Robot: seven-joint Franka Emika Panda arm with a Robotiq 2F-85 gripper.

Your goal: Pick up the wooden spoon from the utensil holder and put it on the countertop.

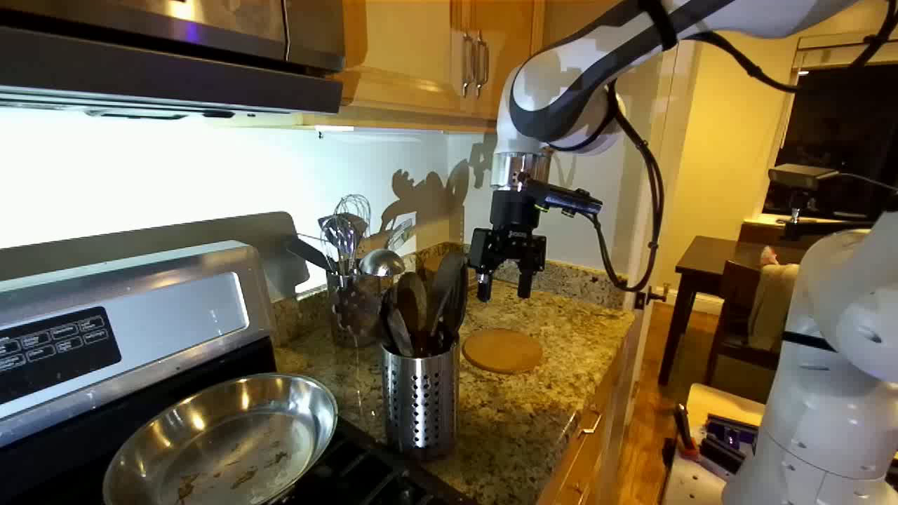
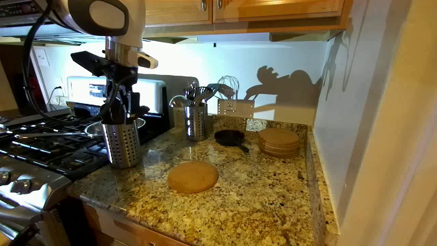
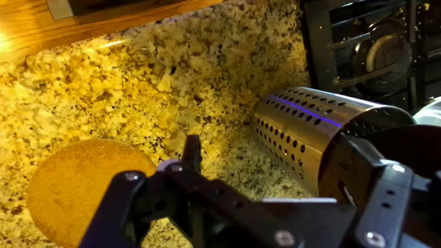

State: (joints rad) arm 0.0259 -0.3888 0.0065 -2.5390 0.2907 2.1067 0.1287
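Observation:
The wooden spoon (image 1: 412, 300) stands head up among dark utensils in the utensil holder (image 1: 421, 407). The perforated silver holder also shows in an exterior view (image 2: 122, 147) and in the wrist view (image 3: 293, 127). I cannot pick out the spoon clearly in those views. The holder stands on the speckled granite countertop (image 2: 245, 194) beside the stove. My gripper (image 1: 504, 289) is open and empty, pointing down, its fingers apart at about utensil-head height. In the wrist view, one finger of my gripper (image 3: 272, 143) overlaps the holder's mouth; the other is over the countertop.
A round brown board (image 2: 193, 177) lies near the holder. Behind are a container of metal utensils (image 2: 195, 123), a small black skillet (image 2: 229, 137) and a stack of round boards (image 2: 278, 143). A steel pan (image 1: 224, 438) sits on the stove. Cabinets (image 1: 407, 63) hang above.

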